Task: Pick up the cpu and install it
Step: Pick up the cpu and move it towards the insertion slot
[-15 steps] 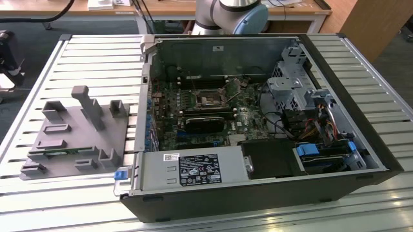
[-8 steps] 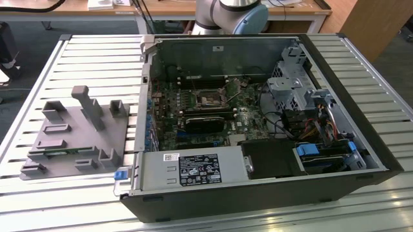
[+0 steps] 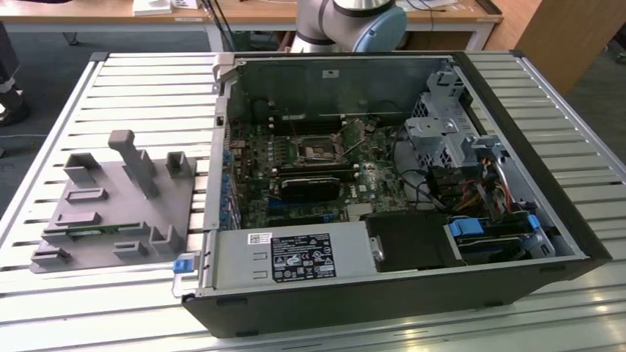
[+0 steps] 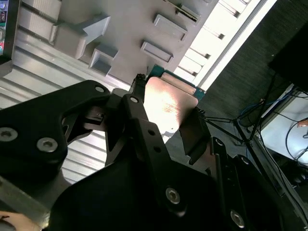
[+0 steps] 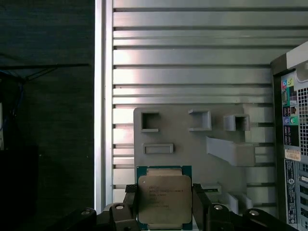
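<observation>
A gray tray (image 3: 102, 220) sits on the slatted table (image 3: 146, 81) at the exterior view's left. The open computer (image 3: 391, 191) lies at its right. In both wrist views the claw (image 5: 163, 188) is squeezed onto the cpu (image 5: 164, 204), gripping two opposite sides, and the tray shows behind it.

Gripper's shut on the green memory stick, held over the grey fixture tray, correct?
Wrong item: the gripper is shut on the cpu, the square silver-topped chip, over the grey fixture tray, as the first wrist view shows.
</observation>
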Controlling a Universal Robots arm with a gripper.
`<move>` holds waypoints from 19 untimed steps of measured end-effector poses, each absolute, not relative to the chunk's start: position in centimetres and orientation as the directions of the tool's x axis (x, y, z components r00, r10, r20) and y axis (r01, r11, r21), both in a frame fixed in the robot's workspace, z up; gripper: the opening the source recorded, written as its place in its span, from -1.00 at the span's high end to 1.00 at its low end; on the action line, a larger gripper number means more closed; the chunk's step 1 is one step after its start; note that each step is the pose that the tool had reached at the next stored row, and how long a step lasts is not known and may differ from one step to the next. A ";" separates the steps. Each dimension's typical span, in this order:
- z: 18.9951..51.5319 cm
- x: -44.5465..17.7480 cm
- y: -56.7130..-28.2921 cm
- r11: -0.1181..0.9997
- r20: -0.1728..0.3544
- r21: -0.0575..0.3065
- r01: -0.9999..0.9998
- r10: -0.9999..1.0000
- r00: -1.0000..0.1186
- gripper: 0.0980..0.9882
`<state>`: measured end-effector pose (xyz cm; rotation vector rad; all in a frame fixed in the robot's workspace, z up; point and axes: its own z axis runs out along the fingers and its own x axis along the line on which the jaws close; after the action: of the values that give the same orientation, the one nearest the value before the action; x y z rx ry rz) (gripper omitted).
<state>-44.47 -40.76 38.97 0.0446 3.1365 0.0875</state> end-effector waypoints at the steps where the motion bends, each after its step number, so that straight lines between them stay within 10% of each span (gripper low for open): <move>1: 39.2 -44.5 -40.8 0.998 -0.003 0.056 0.028 0.029 -1.000 0.00; 19: 40.6 -43.4 -40.7 0.998 -0.003 0.056 0.028 0.029 -1.000 0.00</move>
<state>-43.43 -40.71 40.61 0.0446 3.1365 0.0874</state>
